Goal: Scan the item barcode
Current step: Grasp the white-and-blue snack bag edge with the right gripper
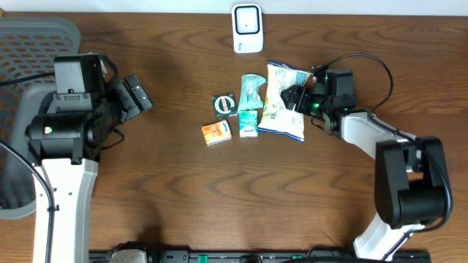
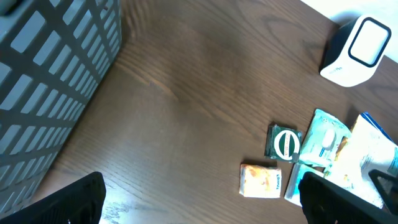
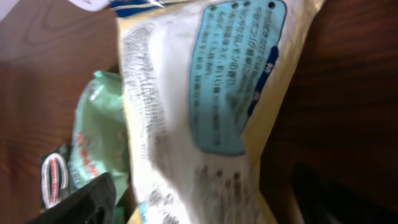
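Note:
A yellow-and-white snack bag [image 1: 284,102] with blue print lies on the table among several small packs. My right gripper [image 1: 296,98] is at the bag's right edge. In the right wrist view the bag [image 3: 186,112] fills the space between the jaws. My right gripper [image 3: 211,202] stands open, with its dark fingers [image 3: 87,202] on either side of the bag and a gap on the right. The white barcode scanner [image 1: 247,28] stands at the table's far edge. My left gripper [image 1: 135,96] hovers open and empty at the left, seen as [image 2: 202,202] over bare wood.
Left of the bag lie a mint-green pouch [image 1: 251,91], a small teal pack [image 1: 248,123], a dark green round-label pack [image 1: 224,104] and an orange box [image 1: 217,132]. A grey mesh basket [image 1: 29,36] sits at the far left.

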